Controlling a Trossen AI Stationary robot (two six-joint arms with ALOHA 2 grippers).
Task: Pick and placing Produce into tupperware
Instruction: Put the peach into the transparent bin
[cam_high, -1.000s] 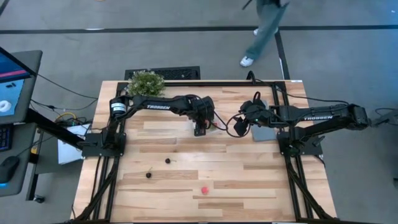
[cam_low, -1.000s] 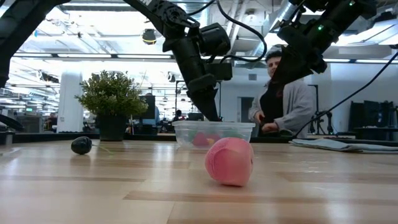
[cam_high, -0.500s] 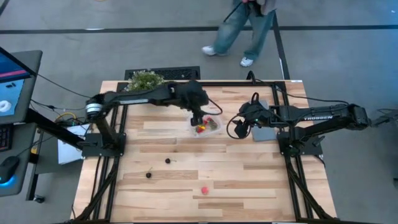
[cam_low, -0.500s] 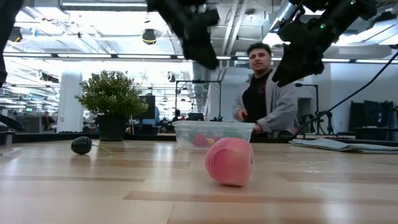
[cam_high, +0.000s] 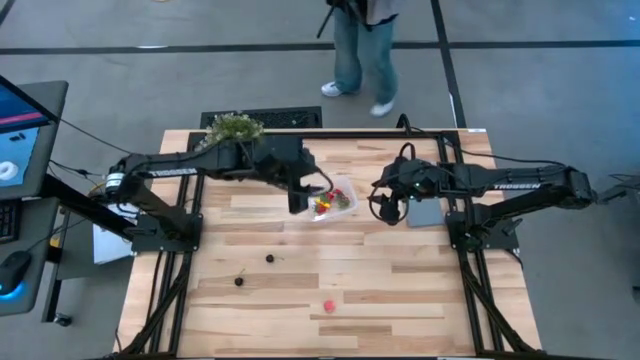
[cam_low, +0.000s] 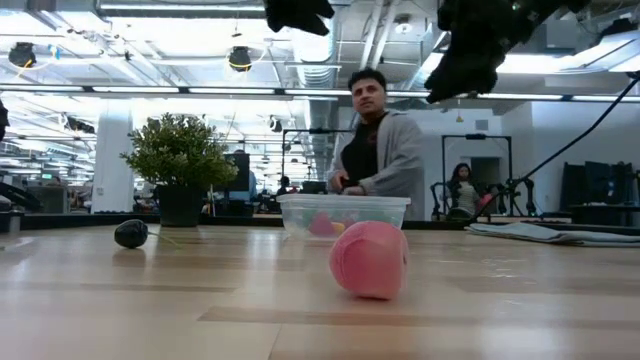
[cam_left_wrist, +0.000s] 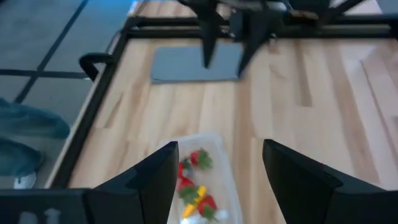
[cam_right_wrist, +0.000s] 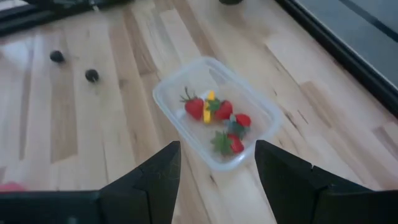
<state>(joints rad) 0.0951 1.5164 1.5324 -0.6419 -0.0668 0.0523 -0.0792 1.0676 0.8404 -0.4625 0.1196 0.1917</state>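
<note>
Lying nearest the front edge of the tabletop (cam_high: 400, 290) is a pink-red round piece of produce (cam_high: 328, 305), which fills the foreground of the low view (cam_low: 369, 259). Behind it, toward the left arm's side, two dark berries (cam_high: 269, 258) (cam_high: 239, 281) sit apart from each other on the bare wood; one shows in the low view (cam_low: 131, 233), and both appear small in the right wrist view (cam_right_wrist: 91, 75).

Farther back, near the middle of the tabletop, stands the clear tupperware (cam_high: 335, 199). It holds several red strawberries (cam_right_wrist: 194, 107) with green tops and a yellow piece (cam_right_wrist: 210, 97); the left wrist view shows the same contents (cam_left_wrist: 198, 186). The left pincer (cam_high: 297, 203) hangs just beside the tub on its left-arm side, raised above the wood, its fingers (cam_left_wrist: 148, 180) spread wide with nothing between them. The right pincer (cam_high: 380, 205) hovers on the tub's other side, clear of it, its fingers (cam_right_wrist: 160, 174) also wide and empty.

A flat grey slab (cam_high: 428, 212) lies beneath the right arm, and a potted plant (cam_high: 233, 130) stands at the far edge. Beyond the tabletop, a person (cam_low: 375, 140) stands in the room.
</note>
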